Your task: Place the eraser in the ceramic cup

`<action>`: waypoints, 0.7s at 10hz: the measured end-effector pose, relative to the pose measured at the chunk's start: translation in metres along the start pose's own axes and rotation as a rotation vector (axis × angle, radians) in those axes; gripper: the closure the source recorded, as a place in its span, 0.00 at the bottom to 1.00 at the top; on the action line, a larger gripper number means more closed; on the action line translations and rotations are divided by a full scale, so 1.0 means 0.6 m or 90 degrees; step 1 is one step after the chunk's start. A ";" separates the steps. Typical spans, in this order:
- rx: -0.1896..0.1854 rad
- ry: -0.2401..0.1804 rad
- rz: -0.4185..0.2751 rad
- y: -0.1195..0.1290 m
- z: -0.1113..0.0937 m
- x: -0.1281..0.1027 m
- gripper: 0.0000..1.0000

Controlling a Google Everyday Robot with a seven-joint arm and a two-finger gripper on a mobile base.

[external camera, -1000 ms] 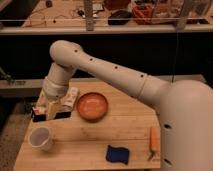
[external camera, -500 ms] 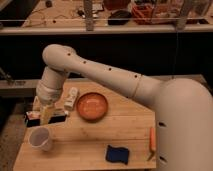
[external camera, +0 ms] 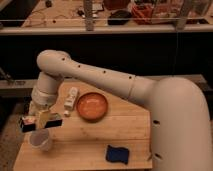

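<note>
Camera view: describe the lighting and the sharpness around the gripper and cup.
Camera view: warm, dim light on the wooden table, the background dark; the gripper above the ceramic cup is soft, and the eraser beside it blurs into its fingers.

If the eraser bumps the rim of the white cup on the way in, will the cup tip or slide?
The cup looks small and tapers downward, so a sideways knock at the rim could probably tip it. It stands on smooth wood table, so it may slide too. The gripper holds the eraser just above it.
</note>
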 end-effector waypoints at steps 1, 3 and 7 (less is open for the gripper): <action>-0.004 0.001 0.000 -0.004 0.013 -0.005 1.00; -0.006 0.003 0.004 -0.004 0.030 0.002 1.00; -0.010 0.008 0.004 -0.014 0.055 -0.002 1.00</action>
